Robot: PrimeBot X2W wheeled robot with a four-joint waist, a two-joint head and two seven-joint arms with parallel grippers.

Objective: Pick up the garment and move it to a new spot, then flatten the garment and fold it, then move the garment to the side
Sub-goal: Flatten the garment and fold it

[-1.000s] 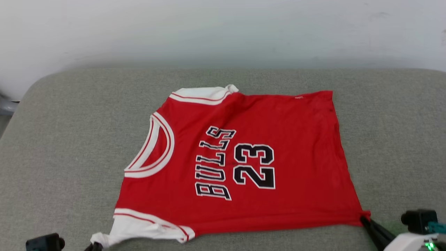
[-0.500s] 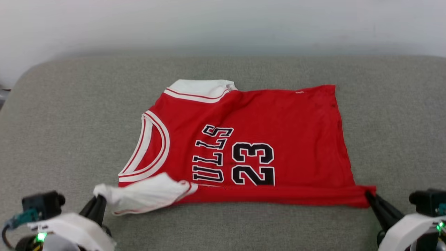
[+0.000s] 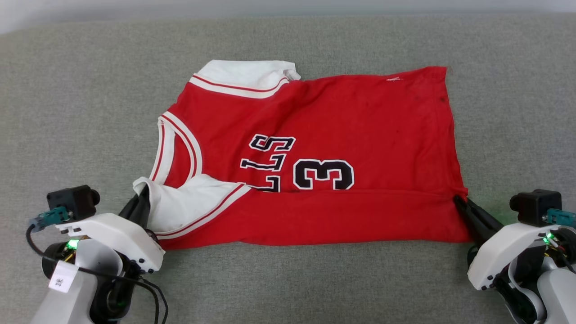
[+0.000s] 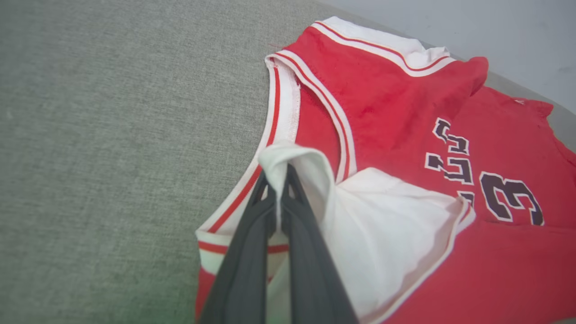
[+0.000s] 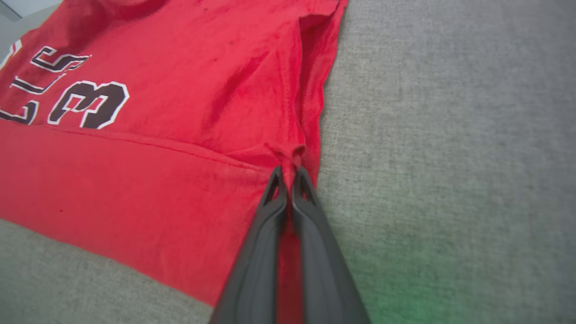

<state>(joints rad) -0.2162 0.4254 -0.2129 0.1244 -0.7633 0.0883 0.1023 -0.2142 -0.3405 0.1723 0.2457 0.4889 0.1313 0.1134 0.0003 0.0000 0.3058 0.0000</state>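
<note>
across the whole view, grey upholstered surface (image 3: 67,112): you see it running edge to edge under everything, woven and bare on both sides of the cloth.
red jersey (image 3: 373,112): it lies at the middle of that surface, front up, with the collar toward your robot's left and the hem toward its right.
near flap (image 3: 315,216): the jersey's nearest long edge is turned over onto the front, a red band stretching from one gripper to the other and covering the lower part of the print.
near sleeve (image 3: 189,200): white with red-striped trim, raised and doubled over the near end of the collar.
far sleeve (image 3: 243,74): white, lying on the surface at the jersey's far edge.
collar (image 3: 163,148): a red-and-white striped curve, open toward the left.
lettering (image 3: 321,174): dark with a white outline; you can read a 3 and parts of letters, the rest is under the flap.
left gripper (image 3: 144,193): fingers pressed together on the tip of the near sleeve; your left wrist view shows white cloth pinched between them.
right gripper (image 3: 456,199): fingers clamped on the hem corner of the flap, red cloth bunched at the tips.
</note>
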